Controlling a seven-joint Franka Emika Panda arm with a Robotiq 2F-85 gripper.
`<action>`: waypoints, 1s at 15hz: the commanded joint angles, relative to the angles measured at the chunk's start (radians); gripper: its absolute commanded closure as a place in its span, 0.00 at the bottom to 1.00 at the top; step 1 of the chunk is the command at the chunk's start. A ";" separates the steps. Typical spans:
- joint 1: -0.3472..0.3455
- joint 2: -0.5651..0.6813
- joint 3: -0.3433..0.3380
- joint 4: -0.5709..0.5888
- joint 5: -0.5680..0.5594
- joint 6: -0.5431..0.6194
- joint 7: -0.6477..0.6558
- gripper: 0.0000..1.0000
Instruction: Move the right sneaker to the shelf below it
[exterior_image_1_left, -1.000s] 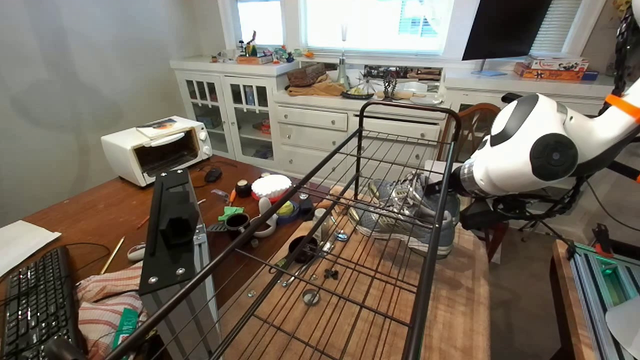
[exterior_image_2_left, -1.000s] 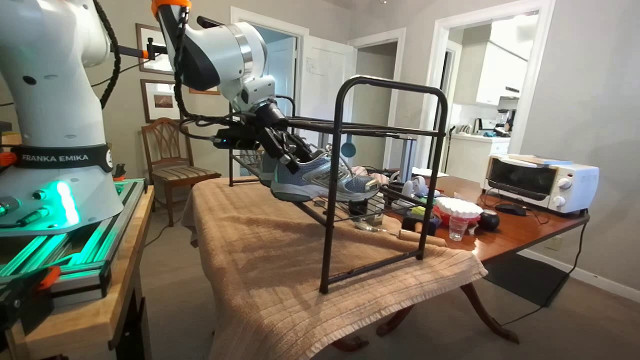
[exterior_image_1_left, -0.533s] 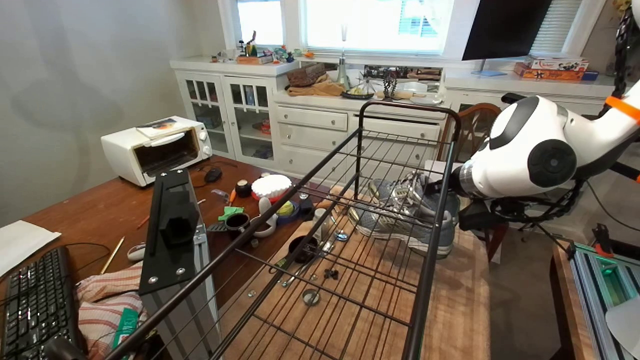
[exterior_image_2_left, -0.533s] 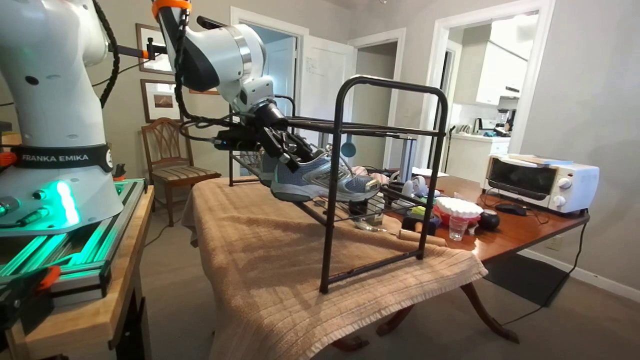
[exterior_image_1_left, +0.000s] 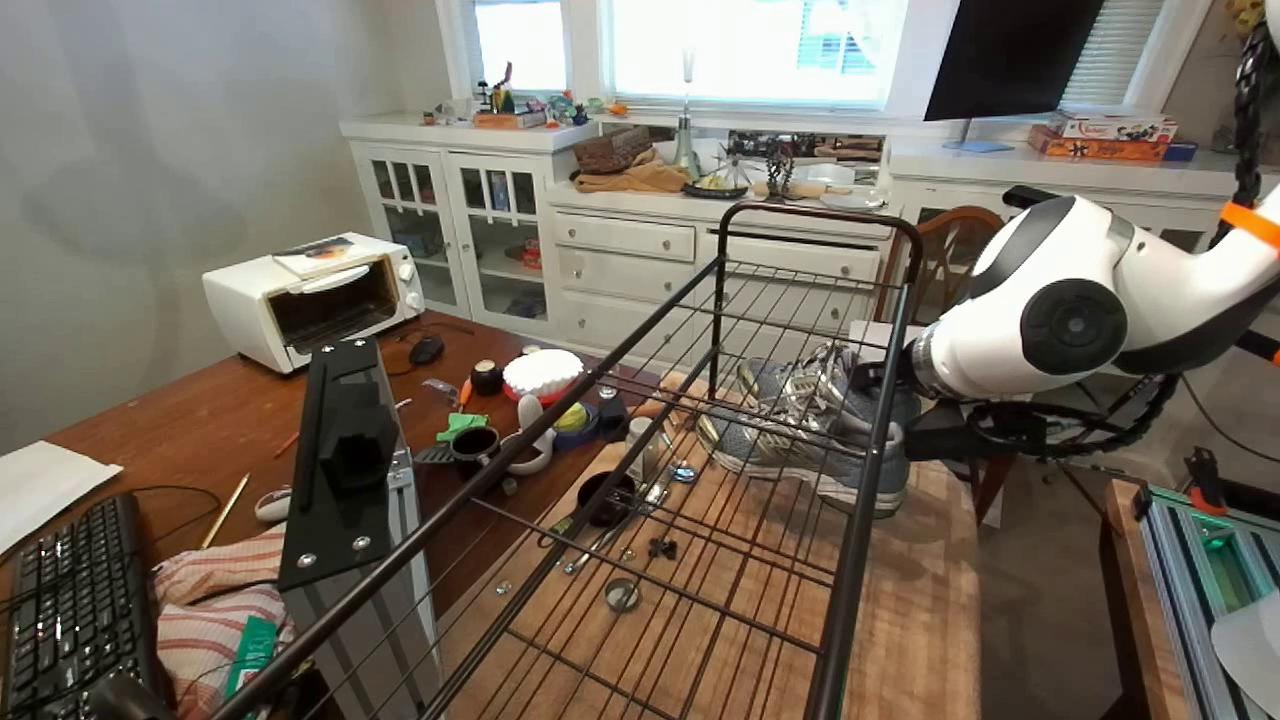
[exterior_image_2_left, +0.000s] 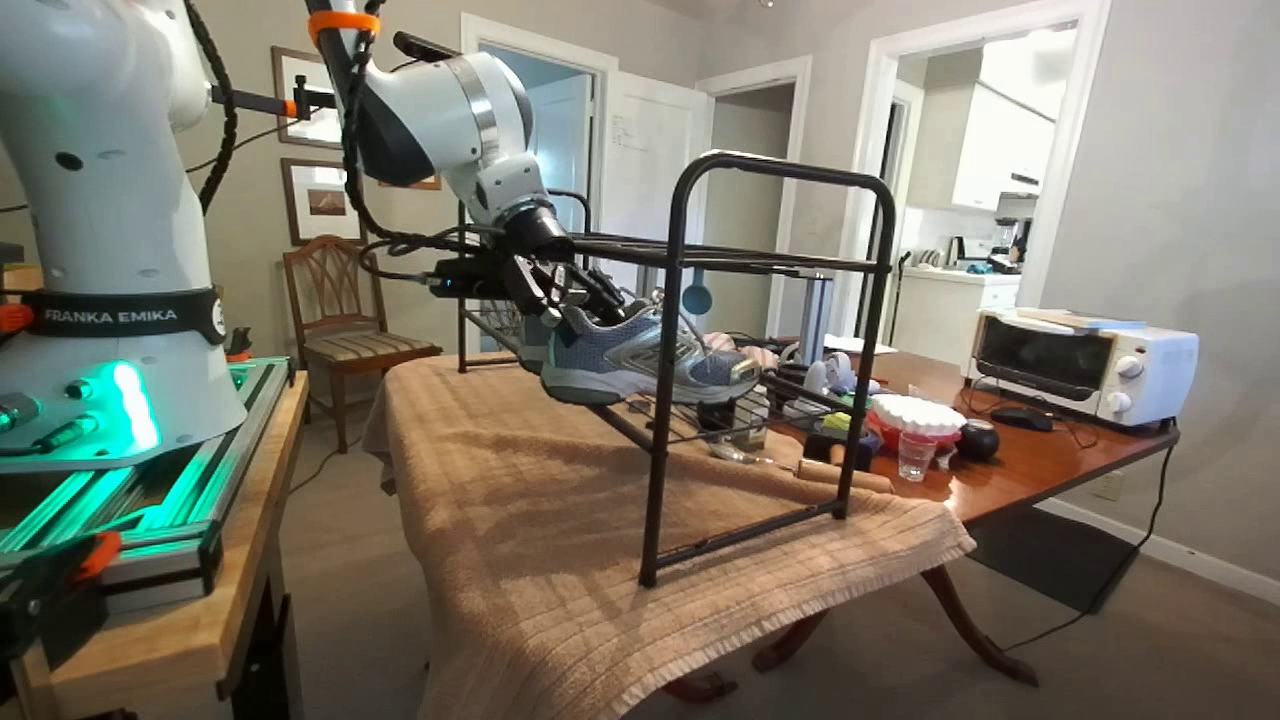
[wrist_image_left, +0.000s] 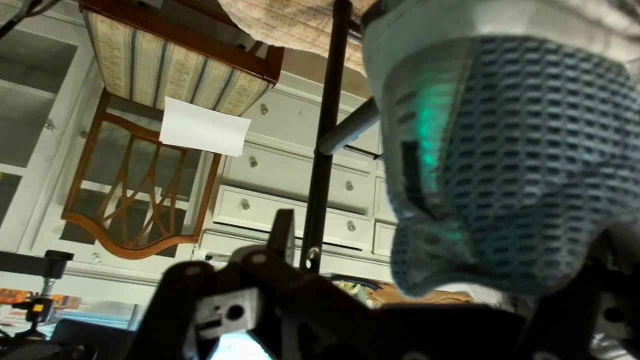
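Note:
The right sneaker, grey-blue with a pale sole, rests on the lower wire shelf of the black rack, its heel jutting past the rail towards the robot. Through the top tier the same sneaker shows behind its mate. My gripper stands open at the heel collar. In the wrist view the sneaker's heel fills the right side, and a gap separates it from the left finger. The heel and dark linkage mostly hide the right finger, so contact on that side cannot be told.
The rack's top tier lies just above the sneakers and hand. A rack post crosses in front of the shoe. Beyond the rack stand a glass and a toaster oven. A tan towel covers the table under the rack.
Over the last half second my hand has shifted and tilted slightly; the near finger has drawn back from the heel's side towards the robot. Both sneakers stay in place.

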 joint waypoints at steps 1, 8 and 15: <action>0.036 0.006 0.015 0.000 0.110 -0.066 0.001 0.00; 0.080 -0.005 0.050 0.002 0.211 -0.160 -0.002 0.00; 0.109 -0.014 0.077 0.006 0.326 -0.205 -0.041 0.00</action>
